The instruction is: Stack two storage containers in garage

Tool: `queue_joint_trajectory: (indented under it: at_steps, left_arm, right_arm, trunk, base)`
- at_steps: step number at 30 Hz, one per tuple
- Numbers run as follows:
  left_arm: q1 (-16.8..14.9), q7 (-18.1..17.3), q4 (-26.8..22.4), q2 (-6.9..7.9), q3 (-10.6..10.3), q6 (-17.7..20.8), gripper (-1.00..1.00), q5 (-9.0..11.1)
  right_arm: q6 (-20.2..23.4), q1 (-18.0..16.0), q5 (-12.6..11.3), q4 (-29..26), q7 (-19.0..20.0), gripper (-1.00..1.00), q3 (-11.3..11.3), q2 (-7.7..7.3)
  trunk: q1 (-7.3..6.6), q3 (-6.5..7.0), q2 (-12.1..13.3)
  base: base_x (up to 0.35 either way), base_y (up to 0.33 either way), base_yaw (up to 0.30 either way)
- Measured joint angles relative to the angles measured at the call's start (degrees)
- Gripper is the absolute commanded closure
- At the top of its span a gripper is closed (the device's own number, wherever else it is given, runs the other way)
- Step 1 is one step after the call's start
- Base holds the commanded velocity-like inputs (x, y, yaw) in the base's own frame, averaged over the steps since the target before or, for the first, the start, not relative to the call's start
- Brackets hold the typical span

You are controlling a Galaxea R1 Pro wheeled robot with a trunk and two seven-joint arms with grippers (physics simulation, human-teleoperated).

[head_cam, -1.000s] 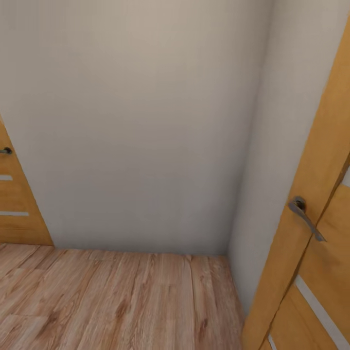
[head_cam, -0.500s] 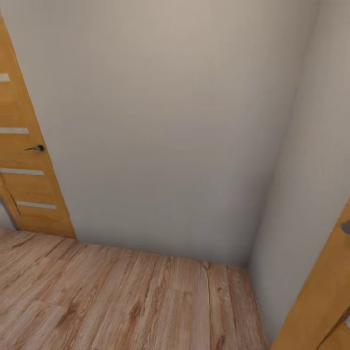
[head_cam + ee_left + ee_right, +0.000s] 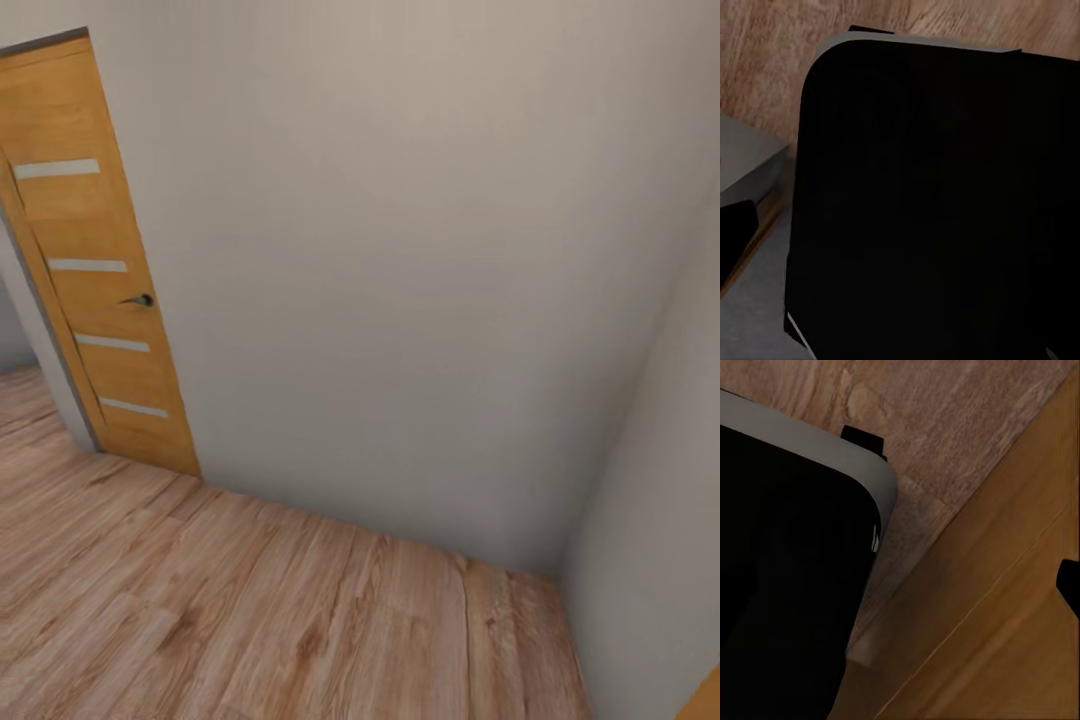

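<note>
A: Quick pass. Where are the storage containers?
B: None in these frames. Head view has a plain pale wall (image 3: 400, 260), a light-wood door (image 3: 95, 260) with pale inset strips and a small dark handle (image 3: 138, 300) at the wall's left end, and a wood-plank floor (image 3: 250, 620) running into the corner at right. Looks like the robot is in transit, not at a pickup.

A: Grippers?
B: Can't tell either one. Left wrist view is mostly a dark rounded robot body panel (image 3: 937, 202) over plank floor, no fingers I can make out. Right wrist view shows a similar dark panel (image 3: 787, 585) with a grey edge, plank floor, and a tan wood surface (image 3: 1005, 615) just beside it, probably a door. Spread or pressed together, unknown.

A: Handling notes for the bins anyway?
B: Judgement from the task line only: open-top rigid bins with low walls, probably light and stiff, not fragile. Smooth plastic-type walls could slip in a pinch. I'd take hold of the rim, a finger either side of a wall, best with one arm on each short end so the bin stays level. For stacking, the upper bin needs its edges lined up with the lower one's rim, or it sits tilted.

A: Risk now?
B: Tight corner; the right arm is near that wood surface.
</note>
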Motion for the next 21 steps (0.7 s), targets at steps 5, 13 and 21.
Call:
queue_joint_trajectory:
  at_steps: [5, 13, 21]
  left_arm:
    - [0.0, 0.0, 0.0, 0.0, 0.02, 0.01, -1.0, 0.03]
    - [0.0, 0.0, 0.0, 0.0, 0.01, 0.01, -1.0, 0.03]
    - [0.0, 0.0, 0.0, 0.0, 0.01, 0.01, -1.0, 0.03]
  right_arm:
    - [-0.02, 0.0, 0.0, 0.0, 0.0, -1.0, 0.0, 0.0]
    - [-0.11, 0.0, 0.0, 0.0, 0.0, -1.0, 0.0, 0.0]
    - [-0.26, 0.0, 0.0, -0.01, 0.0, -1.0, 0.01, 0.0]
  trunk:
    - [-0.01, 0.0, 0.0]
    - [-0.01, 0.0, 0.0]
    - [-0.01, 0.0, 0.0]
  base:
    - [0.3, 0.0, 0.277]
    - [0.316, 0.0, 0.277]
    - [0.316, 0.0, 0.277]
